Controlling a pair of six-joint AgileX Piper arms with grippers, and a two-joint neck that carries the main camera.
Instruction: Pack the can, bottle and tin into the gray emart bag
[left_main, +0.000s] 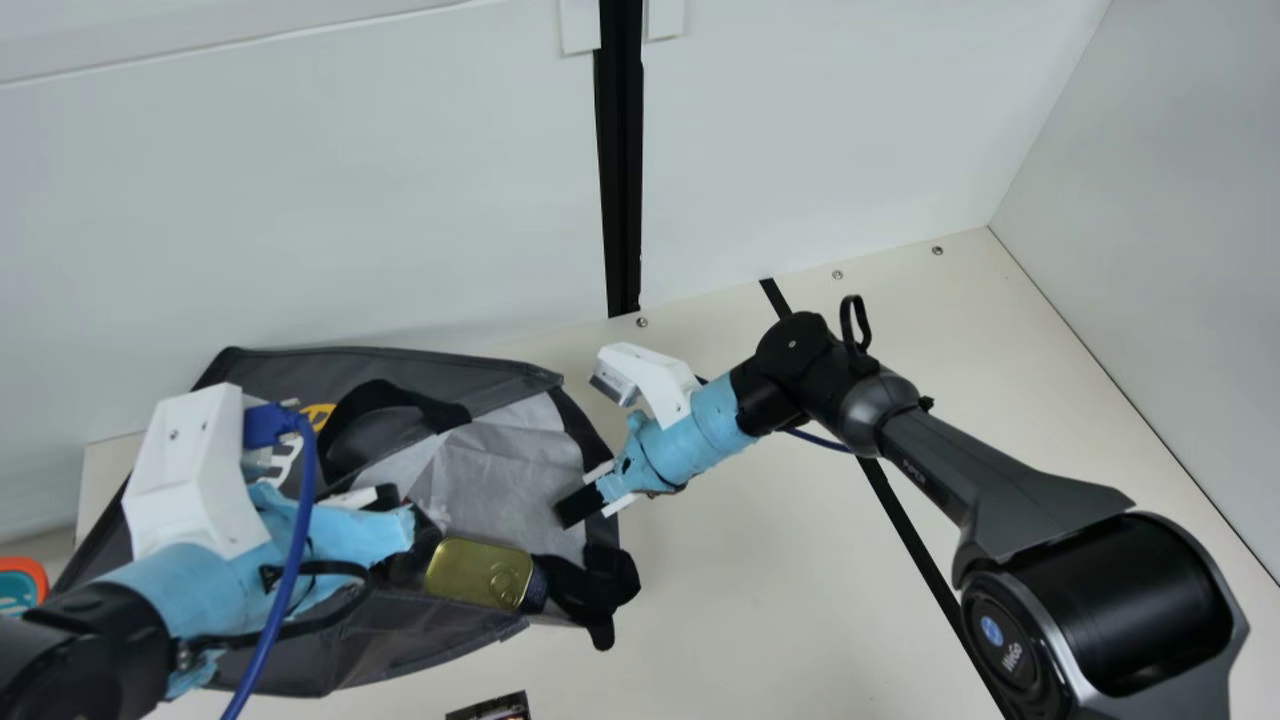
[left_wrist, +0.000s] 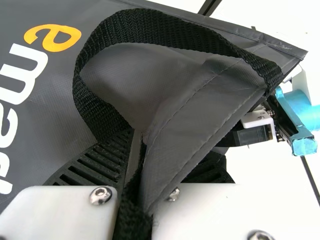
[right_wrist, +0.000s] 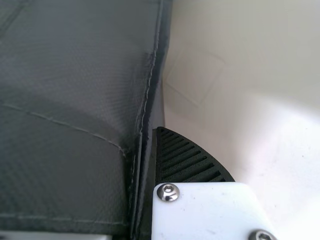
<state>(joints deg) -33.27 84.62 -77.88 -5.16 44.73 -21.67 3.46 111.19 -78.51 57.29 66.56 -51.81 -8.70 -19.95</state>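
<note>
Seemingly, straightening the bag (left_main: 505, 465) is in hand: left claw (left_wrist: 138, 137) and right claw (left_main: 583, 505) pinch its rim, the tin (left_main: 478, 573) (rather exposed) inside its near edge; next, lift evenly.

1 gray bag (left_main: 400, 640), 1 gold tin (left_main: 465, 572), 1 dk. pkt. (left_main: 495, 708), 1 orange-&-teal obj. (left_main: 18, 590), 2 arms (left_main: 940, 455)

The gold tin (left_main: 480, 572) lies beside a black strap (left_main: 592, 590) of the gray bag (left_main: 400, 640).
</note>
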